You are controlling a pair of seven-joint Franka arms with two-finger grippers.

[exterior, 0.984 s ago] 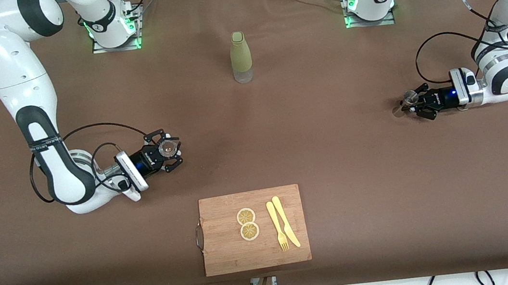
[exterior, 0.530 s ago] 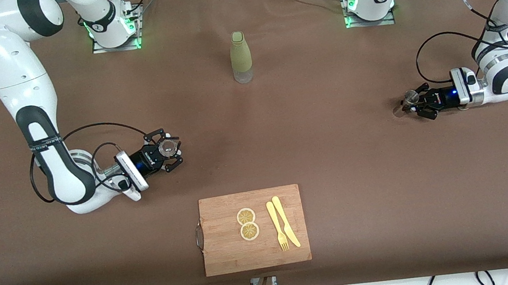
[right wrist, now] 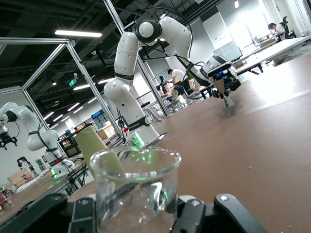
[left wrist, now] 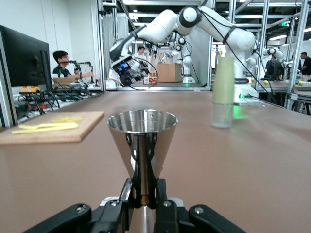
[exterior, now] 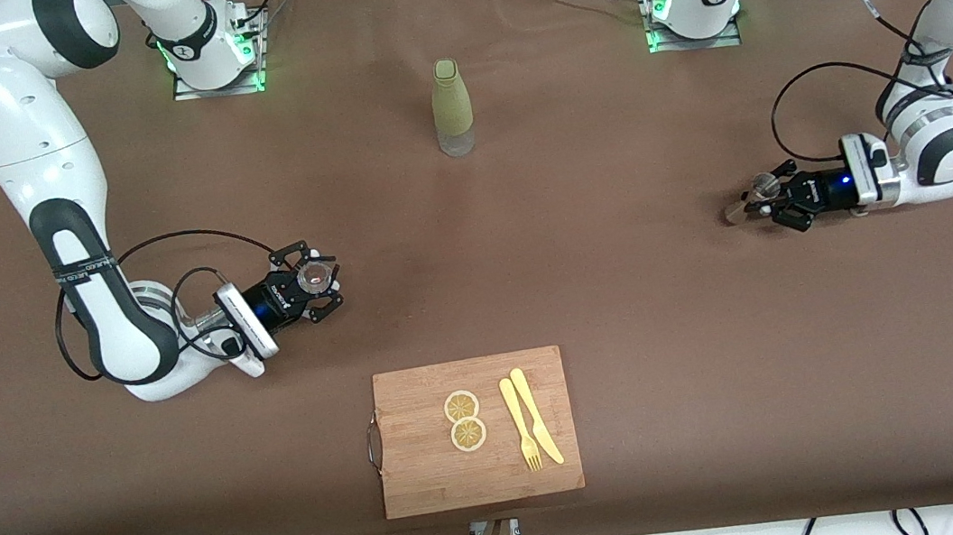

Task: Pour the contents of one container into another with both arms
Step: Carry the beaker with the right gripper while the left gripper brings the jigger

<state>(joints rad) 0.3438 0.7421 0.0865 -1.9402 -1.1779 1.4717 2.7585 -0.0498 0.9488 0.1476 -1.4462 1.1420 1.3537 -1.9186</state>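
Observation:
My left gripper (exterior: 757, 198) is shut on the narrow waist of a steel double-cone jigger (left wrist: 142, 136), which stands upright just above the table at the left arm's end. The jigger (exterior: 746, 203) shows small in the front view. My right gripper (exterior: 313, 283) is shut on a clear glass cup (right wrist: 136, 187) well above the table at the right arm's end, with the cup's mouth (exterior: 315, 275) facing up. In the right wrist view the left gripper (right wrist: 222, 83) shows in the distance with the jigger (right wrist: 227, 101) under it.
An olive-green bottle (exterior: 451, 107) with a clear base stands mid-table near the arms' bases. A wooden cutting board (exterior: 430, 482) lies near the front camera's edge, bearing two lemon slices (exterior: 464, 420), a yellow fork (exterior: 519, 424) and a yellow knife (exterior: 536, 415).
My left gripper has carried the jigger a little toward the middle of the table. The right arm and its glass cup stay where they were.

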